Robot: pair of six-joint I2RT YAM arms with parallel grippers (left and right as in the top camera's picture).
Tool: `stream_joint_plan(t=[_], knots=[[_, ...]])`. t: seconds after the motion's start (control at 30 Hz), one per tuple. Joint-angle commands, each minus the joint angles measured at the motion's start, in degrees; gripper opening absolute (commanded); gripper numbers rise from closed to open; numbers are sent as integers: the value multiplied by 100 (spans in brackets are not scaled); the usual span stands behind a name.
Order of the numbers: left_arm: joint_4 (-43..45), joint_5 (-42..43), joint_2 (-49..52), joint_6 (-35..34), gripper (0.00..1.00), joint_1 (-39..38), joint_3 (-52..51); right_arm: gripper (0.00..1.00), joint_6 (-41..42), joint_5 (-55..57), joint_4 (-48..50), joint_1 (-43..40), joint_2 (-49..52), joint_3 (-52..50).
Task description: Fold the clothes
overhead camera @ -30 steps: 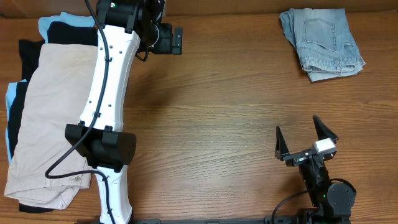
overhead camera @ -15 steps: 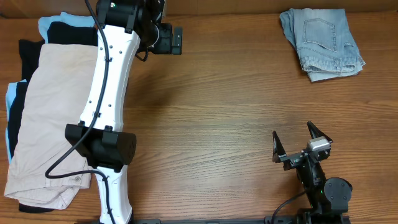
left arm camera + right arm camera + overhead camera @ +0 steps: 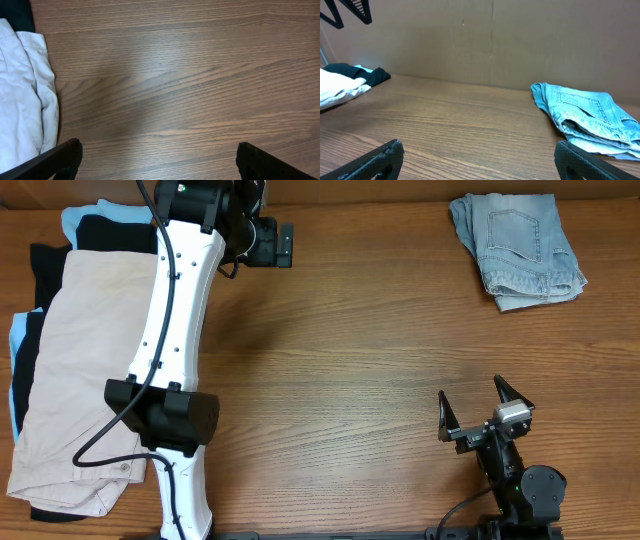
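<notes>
Brown wood-grain table (image 3: 350,350) runs under both my grippers, nothing but bare boards btwn each pair of fingers. Big beige shorts (image 3: 75,360) lie flat on a pile w/ a black garment (image 3: 100,230) and a plain pale-blue garment (image 3: 80,218) under them. In the left wrist view, the edge of that pale cloth sits just beside and ahead of the finger on the picture's left, not touching.

The task item, faded light-blue denim shorts (image 3: 518,248), is folded into a compact bundle w/ a stitched pocket up. It lies well apart from my right fingers, far ahead and a bit to the right in the right wrist view.

Left gripper (image 3: 159,157): fingers spread wide, released, holding nothing, hovering over bare wood. Right gripper (image 3: 472,402): also spread wide and empty, high above the table near its front edge, pointing twd the denim.
</notes>
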Motion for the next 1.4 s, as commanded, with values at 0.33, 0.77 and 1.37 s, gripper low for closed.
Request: stream_joint_plan(t=[0.33,0.77,1.37], knots=[[2944,-629,-3445,-229,100,74,-2747,100,0,61,20,33,-42,-55],[6035,-315,-7834,-761,100,1598,-9193,100,0,61,20,33,-42,-55],[9517,-516,-11750,-763,100,1622,-14174,100,0,61,20,33,-42,-55]])
